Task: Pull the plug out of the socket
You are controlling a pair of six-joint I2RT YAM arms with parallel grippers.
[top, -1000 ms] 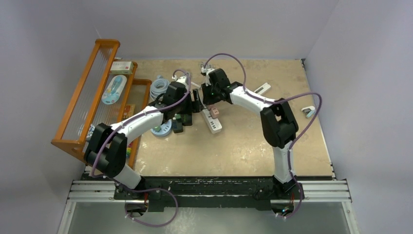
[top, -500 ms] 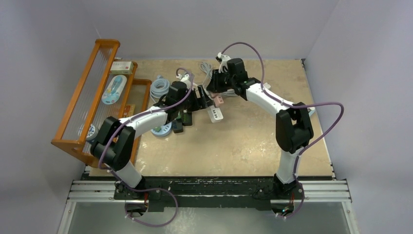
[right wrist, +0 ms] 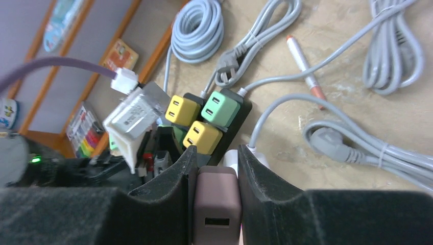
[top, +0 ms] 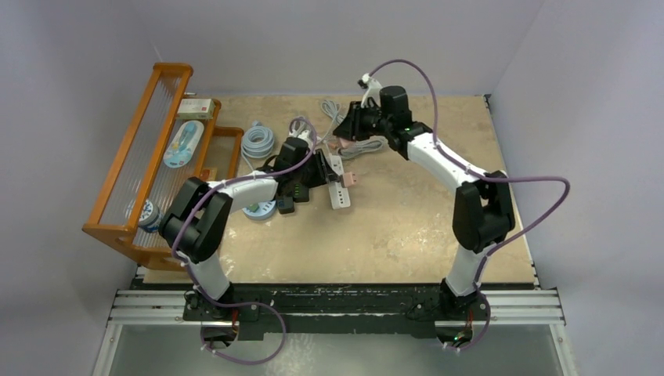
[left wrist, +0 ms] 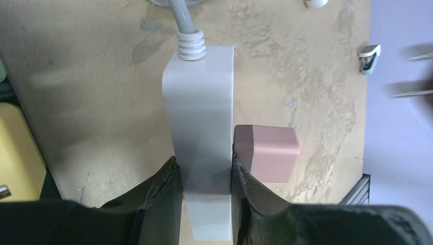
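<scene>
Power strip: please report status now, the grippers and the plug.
Left gripper shut on white power strip. Right gripper shut on mauve plug, apparently off the strip. Another pink plug seated in it. Nothing seen in the way.

Centre frame: the left gripper point(top: 321, 167) is down on the white strip point(top: 341, 196), which lies slanted on the table point(top: 407, 227). The right gripper point(top: 348, 138) reaches in from the upper right, a pink plug point(top: 342, 144) at its tip, just above the strip's top end. A second plug point(top: 353, 178), also pink, sits on the strip's right side. Orange rack point(top: 129, 168) far left.
</scene>
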